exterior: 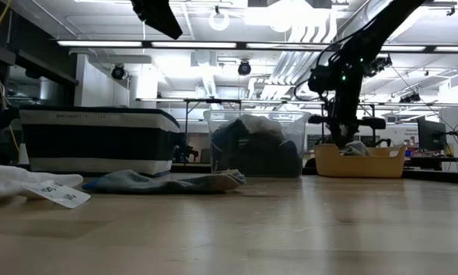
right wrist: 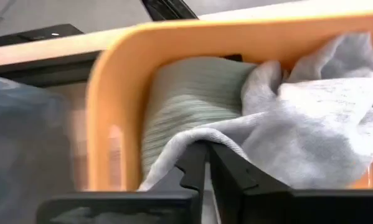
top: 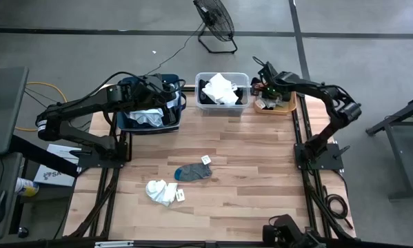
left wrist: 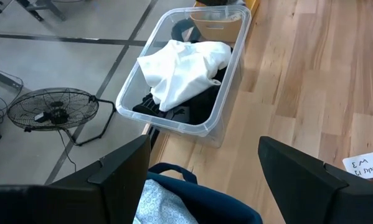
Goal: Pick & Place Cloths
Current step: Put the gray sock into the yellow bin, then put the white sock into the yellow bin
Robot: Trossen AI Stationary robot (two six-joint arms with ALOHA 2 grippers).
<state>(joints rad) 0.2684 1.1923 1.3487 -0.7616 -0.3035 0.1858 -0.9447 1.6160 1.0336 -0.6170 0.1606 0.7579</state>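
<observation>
My left gripper (left wrist: 203, 148) is open and hovers above the navy fabric bin (top: 149, 110); a pale blue patterned cloth (left wrist: 167, 205) lies in the bin right under it. My right gripper (right wrist: 206, 152) reaches down into the orange tub (top: 274, 103) and is shut on a grey cloth (right wrist: 311, 124), which lies against a ribbed pale green cloth (right wrist: 186, 93). A clear tub (top: 222, 93) holds a white cloth (left wrist: 183, 68) on black ones. On the table lie a grey-blue sock (top: 192, 172) and a white sock (top: 161, 191), both tagged. My right gripper pinches the grey cloth at a lower fold or edge (right wrist: 185, 142) between its two fingertips, coming from above and pointing down into the orange tub. The cloth still rests in the tub, bunched against the tub wall and the ribbed cloth. One layer or several, I cannot tell.
Bin, clear tub and orange tub stand in a row along the table's far edge. The two socks lie in the middle and near-left of the wooden top. A floor fan (top: 214, 24) stands beyond the far edge. A paper tag (left wrist: 365, 165) lies on the wood.
</observation>
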